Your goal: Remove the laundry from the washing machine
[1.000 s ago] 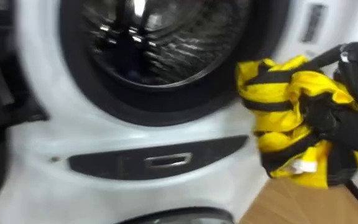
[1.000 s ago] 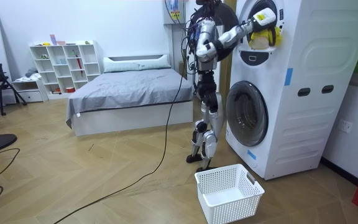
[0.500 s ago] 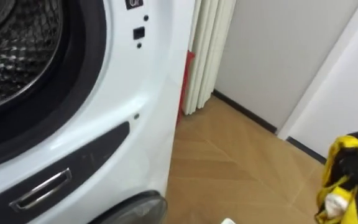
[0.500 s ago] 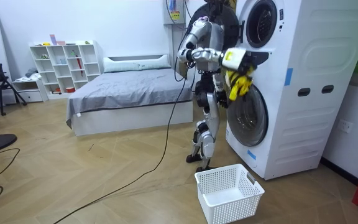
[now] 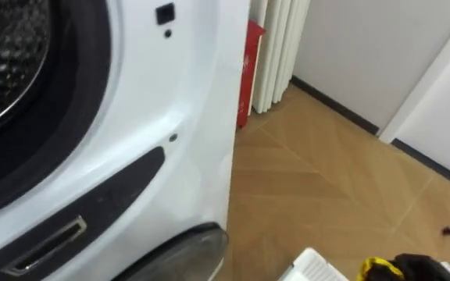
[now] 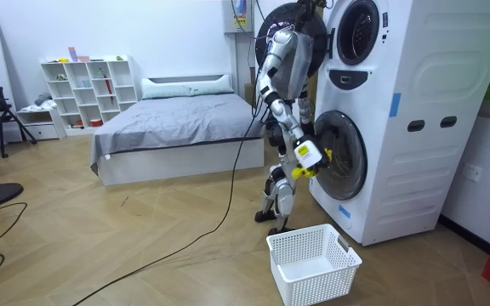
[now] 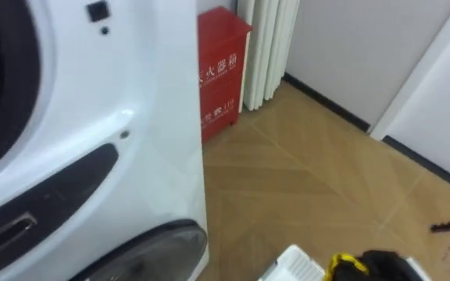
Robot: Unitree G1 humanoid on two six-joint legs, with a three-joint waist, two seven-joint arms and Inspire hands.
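A yellow garment with dark stripes [image 5: 376, 270] hangs from my right hand [image 5: 422, 267] at the bottom right of the eye views, and the dark hand is shut on it. Only the top of the cloth [image 7: 345, 265] and of the right hand [image 7: 387, 264] show there. In the room view the arm is lowered, with the yellow garment [image 6: 316, 160] held at hip height in front of the lower machine's door [image 6: 339, 155]. The upper washing machine drum [image 5: 6, 62] stands open at the far left. A white laundry basket [image 6: 313, 263] sits on the floor below the hand, its corner [image 5: 312, 266] beside the cloth.
I stand close to the stacked white washing machines [image 6: 398, 119], by their front left corner. A red box [image 7: 221, 70] and pale curtains [image 7: 268, 47] stand against the wall beyond. A bed [image 6: 177, 127] and white shelves [image 6: 88, 89] lie behind, across wooden floor [image 5: 326, 179].
My right arm has swung down from the upper drum to hip height with the yellow garment. The head has turned right and down, so the basket's corner has come into the eye views.
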